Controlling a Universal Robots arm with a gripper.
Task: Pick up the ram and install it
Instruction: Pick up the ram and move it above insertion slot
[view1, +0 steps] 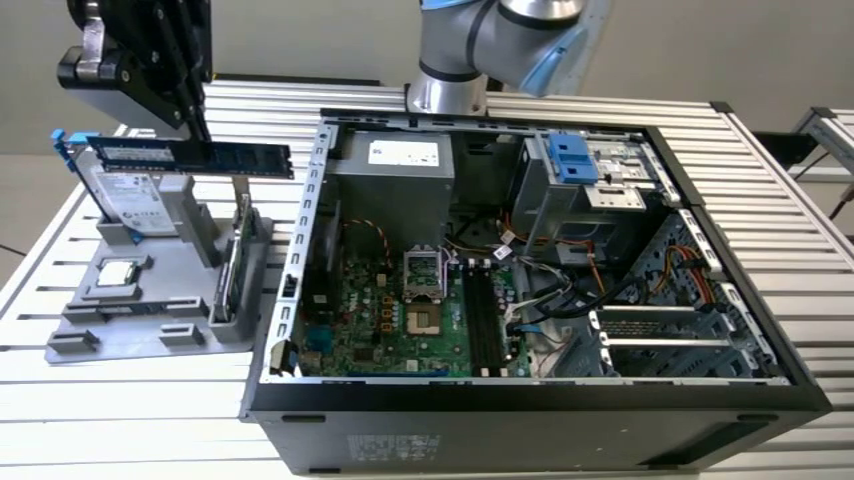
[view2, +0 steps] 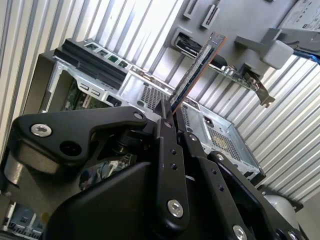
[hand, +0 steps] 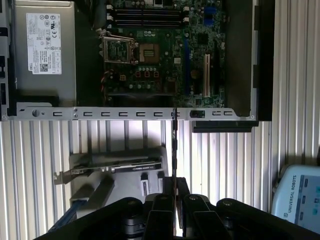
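at the exterior view's left my end effector is clenched on the ram, in the air above the grey holder. the ram's long axis lies level. to the right, in the open computer case, the memory slots run crosswise to it.

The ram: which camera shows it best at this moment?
The exterior view: the ram hangs broadside in the end effector, its face and full length visible, over the grey parts stand. In the second wrist view the ram is foreshortened; in the first wrist view the ram is a thin edge.
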